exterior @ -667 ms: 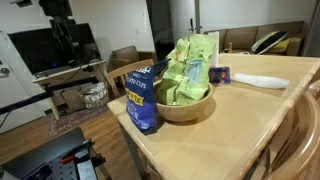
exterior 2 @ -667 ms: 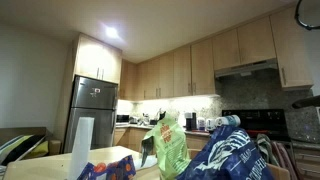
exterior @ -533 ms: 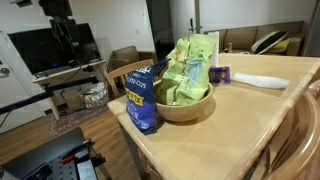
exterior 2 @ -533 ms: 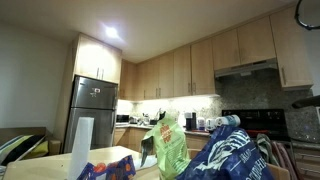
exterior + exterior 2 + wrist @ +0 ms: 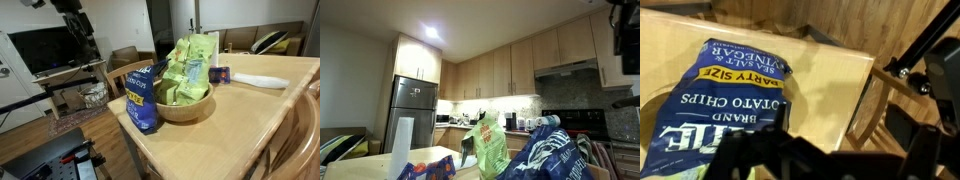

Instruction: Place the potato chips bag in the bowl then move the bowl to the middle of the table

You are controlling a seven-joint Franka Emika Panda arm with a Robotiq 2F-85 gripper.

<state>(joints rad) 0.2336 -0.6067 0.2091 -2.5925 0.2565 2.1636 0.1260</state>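
Potato chips bag (image 5: 143,100) upright on the bench (image 5: 250,115), set against the outer wall of the wooden bowl (image 5: 195,108) on the side facing the bench edge, outside the bowl. Gripper (image 5: 825,162), jaws apart and empty, hangs above the bag and clear of it. Light green snack bags (image 5: 190,62) fill the bowl. Beyond the bowl lie a small blue packet (image 5: 220,74) and a flat white object (image 5: 262,81). A wooden chair (image 5: 902,85) stands beside the bench.
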